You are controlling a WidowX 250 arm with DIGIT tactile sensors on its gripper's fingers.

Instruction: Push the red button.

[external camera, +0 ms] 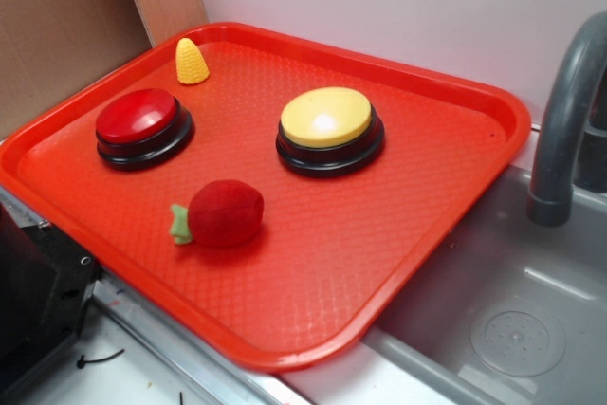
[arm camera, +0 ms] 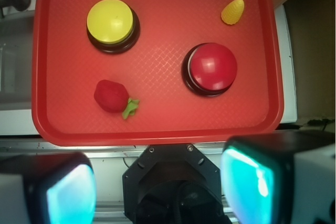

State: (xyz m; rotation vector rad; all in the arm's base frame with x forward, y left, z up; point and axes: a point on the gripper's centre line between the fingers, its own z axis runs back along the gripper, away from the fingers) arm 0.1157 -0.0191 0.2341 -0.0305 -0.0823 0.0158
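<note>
Glossy red dome button on a black round base (external camera: 140,124) sits near the left corner of the red plastic tray (external camera: 398,263), as the exterior view has it. A small yellow corn-shaped toy (external camera: 192,62) is near it, toward the tray's back-left edge. The yellow-topped button on the same kind of black base (external camera: 328,128) sits mid-tray toward the back; the red plush strawberry with a green leaf (external camera: 220,213) lies in front, between the two buttons. All are apart, nothing touching.

Gripper (arm camera: 157,182) shows only in the wrist view: pads wide apart, nothing between them, hanging off the tray's near edge, well clear of the button.

Handling, my read: rigid plastic cap, slick and curved, so contact off-centre may skid. No grasp needed; press straight down on the crown. The base looks light and may slide on the textured tray if pushed sideways.
</note>
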